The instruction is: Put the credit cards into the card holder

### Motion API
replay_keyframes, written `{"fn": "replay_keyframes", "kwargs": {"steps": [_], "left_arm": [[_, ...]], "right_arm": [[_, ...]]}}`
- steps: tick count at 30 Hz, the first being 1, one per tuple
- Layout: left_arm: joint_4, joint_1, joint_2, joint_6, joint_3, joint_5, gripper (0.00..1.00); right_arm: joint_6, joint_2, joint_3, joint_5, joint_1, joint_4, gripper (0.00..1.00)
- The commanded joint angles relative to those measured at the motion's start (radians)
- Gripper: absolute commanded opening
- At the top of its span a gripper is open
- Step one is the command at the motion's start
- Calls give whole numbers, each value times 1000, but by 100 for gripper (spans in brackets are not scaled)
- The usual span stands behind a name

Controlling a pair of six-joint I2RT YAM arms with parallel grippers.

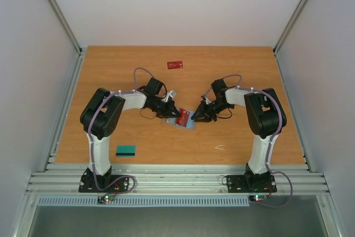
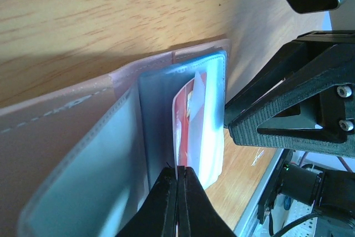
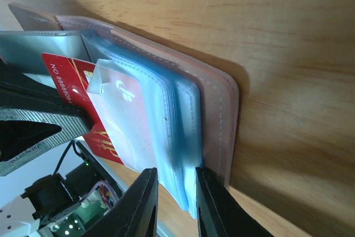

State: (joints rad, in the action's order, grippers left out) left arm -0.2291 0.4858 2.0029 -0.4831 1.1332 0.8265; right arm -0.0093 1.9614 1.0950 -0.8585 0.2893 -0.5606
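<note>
At the middle of the surface [image 1: 111, 70] the open card holder [image 3: 219, 109] lies between both claws. The left claw [image 2: 177, 192] is clenched on a red card [image 3: 66, 76] that sits partly inside. The right claw [image 3: 176, 198] grasps the card holder by its blue inner edge. A second red card [image 1: 175, 64] lies near the far edge, and a teal card [image 1: 126, 150] toward the near-left corner.

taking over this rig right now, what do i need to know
Left pincer shut on one red card, its end partly inside a pocket of the card holder.
Right pincer grips the holder's blue pocket edges.
No card fully in yet.
Left to do: seat this one, then the far red card and the teal card near the left arm.
</note>
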Motion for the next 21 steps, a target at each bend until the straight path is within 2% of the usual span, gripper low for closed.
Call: {"fn": "replay_keyframes", "kwargs": {"steps": [1, 11, 21], "left_arm": [[1, 20, 16, -8, -29, -44, 0], [9, 44, 31, -83, -19, -106, 1], [-183, 55, -20, -15, 41, -210, 22]], "right_arm": [[8, -8, -24, 35, 2, -7, 22], [8, -22, -33, 17, 1, 3, 22], [44, -62, -38, 14, 2, 10, 22]]}}
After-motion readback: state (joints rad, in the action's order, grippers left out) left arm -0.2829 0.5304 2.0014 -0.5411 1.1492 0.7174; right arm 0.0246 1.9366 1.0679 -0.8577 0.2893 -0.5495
